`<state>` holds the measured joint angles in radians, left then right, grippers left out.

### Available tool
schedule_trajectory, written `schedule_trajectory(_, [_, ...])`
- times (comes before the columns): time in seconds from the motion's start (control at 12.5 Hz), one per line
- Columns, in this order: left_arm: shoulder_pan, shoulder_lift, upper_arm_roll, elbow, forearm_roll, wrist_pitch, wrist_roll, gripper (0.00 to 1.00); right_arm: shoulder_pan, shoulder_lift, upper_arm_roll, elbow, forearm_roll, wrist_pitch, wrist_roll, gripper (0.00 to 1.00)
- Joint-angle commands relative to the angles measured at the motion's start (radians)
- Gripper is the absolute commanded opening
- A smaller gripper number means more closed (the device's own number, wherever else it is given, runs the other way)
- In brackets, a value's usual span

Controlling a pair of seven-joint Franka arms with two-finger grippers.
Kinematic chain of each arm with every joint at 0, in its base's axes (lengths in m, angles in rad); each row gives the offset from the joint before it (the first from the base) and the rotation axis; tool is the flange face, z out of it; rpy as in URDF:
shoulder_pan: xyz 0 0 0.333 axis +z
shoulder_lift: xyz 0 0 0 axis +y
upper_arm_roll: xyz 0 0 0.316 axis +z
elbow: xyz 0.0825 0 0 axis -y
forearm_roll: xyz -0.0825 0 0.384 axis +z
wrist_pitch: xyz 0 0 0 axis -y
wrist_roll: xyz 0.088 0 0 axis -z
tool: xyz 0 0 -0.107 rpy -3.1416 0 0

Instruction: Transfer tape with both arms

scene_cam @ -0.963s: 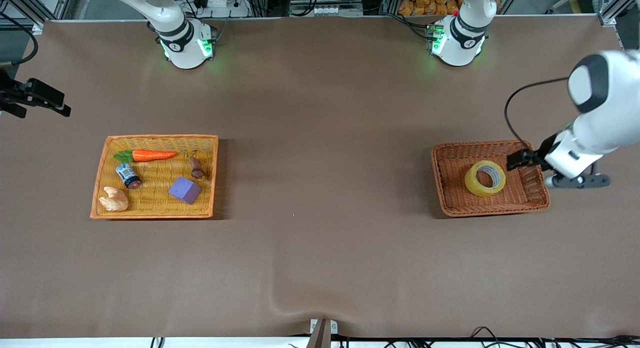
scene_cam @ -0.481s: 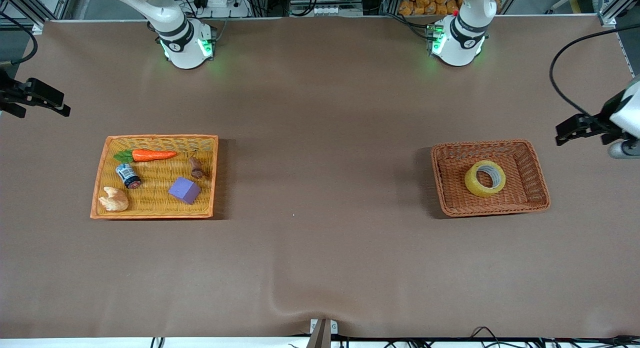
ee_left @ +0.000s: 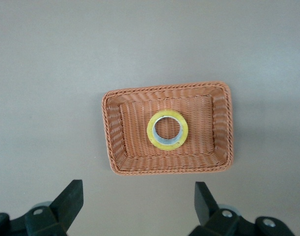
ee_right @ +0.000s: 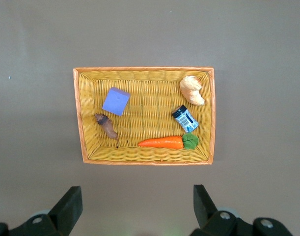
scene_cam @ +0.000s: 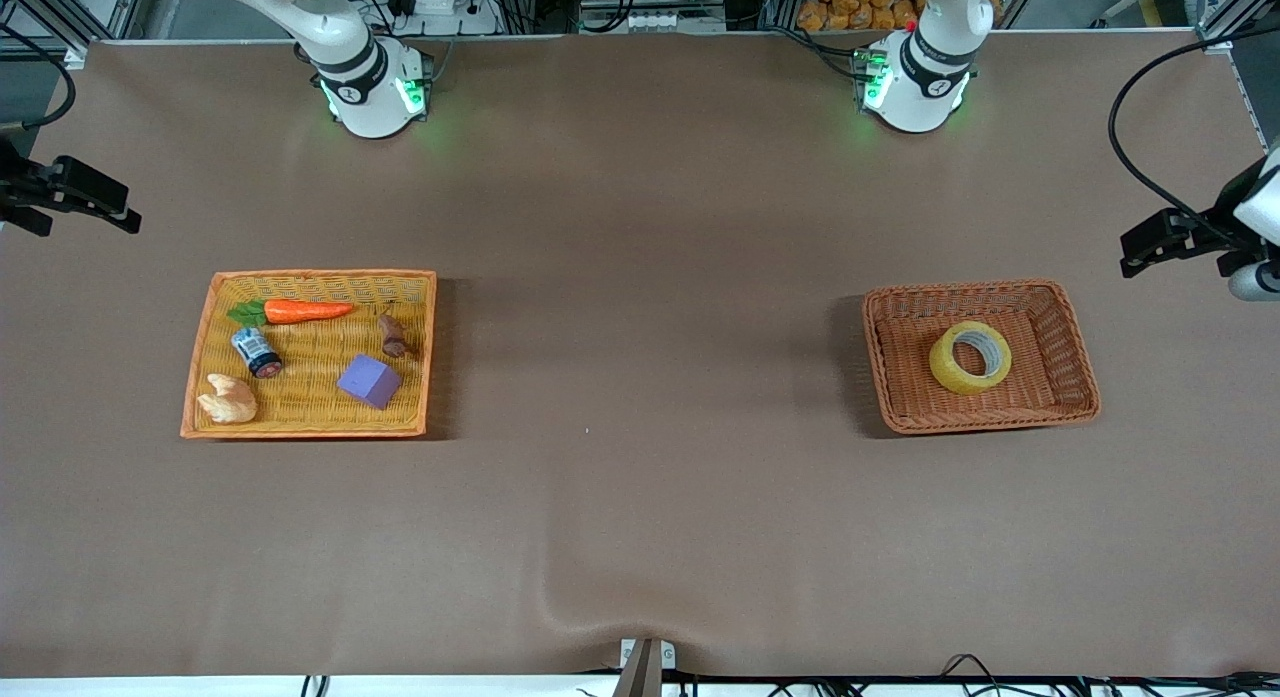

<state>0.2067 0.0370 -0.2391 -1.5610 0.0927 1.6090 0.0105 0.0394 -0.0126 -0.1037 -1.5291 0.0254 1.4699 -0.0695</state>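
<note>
The yellow tape roll lies flat in a brown wicker basket toward the left arm's end of the table. In the left wrist view the tape sits mid-basket, far below. My left gripper is open and empty, high above the table beside the basket; its black hand shows at the front view's edge. My right gripper is open and empty, high above the table beside a yellow basket; its hand shows at the other edge.
The yellow basket toward the right arm's end holds a carrot, a purple cube, a small jar, a brown piece and a pale bread-like piece. Bare brown table lies between the baskets.
My left arm has risen and drawn away from over the brown basket toward the table's end. The tape has stayed in the basket. The right arm has not moved.
</note>
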Motion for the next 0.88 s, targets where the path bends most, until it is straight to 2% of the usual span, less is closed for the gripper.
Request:
schedule_trajectory(0.0, [-0.051, -0.029, 0.013, 0.012, 0.001, -0.029, -0.030, 1.00, -0.004, -0.006, 0.007, 0.009, -0.012, -0.008, -0.010, 1.00])
schedule_trajectory(0.4, [-0.102, -0.028, 0.093, 0.012, -0.051, -0.029, -0.030, 1.00, -0.004, -0.006, 0.007, 0.010, -0.012, -0.008, -0.007, 1.00])
schedule_trajectory(0.8, [-0.113, -0.029, 0.095, 0.013, -0.054, -0.058, -0.132, 1.00, -0.009, -0.006, 0.007, 0.010, -0.012, -0.011, -0.010, 1.00])
